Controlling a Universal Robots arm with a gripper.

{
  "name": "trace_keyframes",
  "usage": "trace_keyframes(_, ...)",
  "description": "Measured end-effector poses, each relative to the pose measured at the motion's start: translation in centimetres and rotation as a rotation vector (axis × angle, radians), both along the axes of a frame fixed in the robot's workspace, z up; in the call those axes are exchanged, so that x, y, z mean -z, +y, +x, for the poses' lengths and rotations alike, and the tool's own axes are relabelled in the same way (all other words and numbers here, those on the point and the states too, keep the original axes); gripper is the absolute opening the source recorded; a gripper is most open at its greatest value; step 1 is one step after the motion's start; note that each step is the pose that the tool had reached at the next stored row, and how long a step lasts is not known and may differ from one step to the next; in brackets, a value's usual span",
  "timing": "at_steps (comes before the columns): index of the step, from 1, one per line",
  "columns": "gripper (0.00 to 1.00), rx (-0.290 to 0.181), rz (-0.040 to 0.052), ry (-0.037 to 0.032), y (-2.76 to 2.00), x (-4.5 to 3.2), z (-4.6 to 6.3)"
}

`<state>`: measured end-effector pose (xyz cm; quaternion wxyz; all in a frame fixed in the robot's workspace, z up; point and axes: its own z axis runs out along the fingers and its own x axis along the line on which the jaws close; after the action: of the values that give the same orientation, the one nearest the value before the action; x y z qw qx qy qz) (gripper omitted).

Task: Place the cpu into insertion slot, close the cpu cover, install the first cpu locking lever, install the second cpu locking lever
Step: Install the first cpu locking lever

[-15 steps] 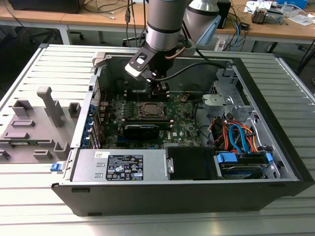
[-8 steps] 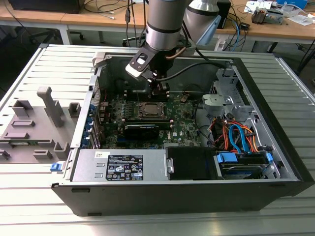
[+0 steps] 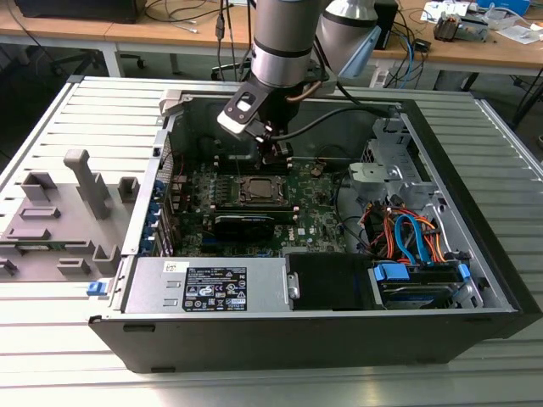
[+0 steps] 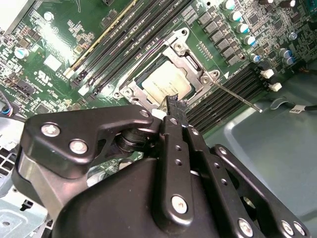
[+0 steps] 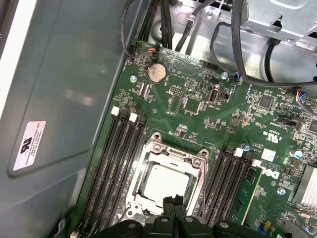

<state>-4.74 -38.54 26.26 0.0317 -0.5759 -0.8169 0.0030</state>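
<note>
Gripper (image 5: 174,201): fingertips pressing together, holding nothing, hanging at the edge of the cpu cover (image 5: 171,152). Cpu (image 5: 165,182): sitting in the insertion slot (image 3: 257,190) on the green motherboard (image 5: 198,121), cpu cover lying flat around it

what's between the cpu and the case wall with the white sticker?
In the first wrist view: the cpu cover edge, then long black memory slots reaching the case wall.

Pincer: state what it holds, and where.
Nothing held: the black pincer is shut, its tips at the edge of the thin silvery metal cpu cover.
</note>
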Motion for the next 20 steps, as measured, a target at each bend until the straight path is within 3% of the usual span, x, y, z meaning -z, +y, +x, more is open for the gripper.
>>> trace_keyframes(20,0.11,-0.083,0.0000,0.0000,0.00,0.00,0.00)
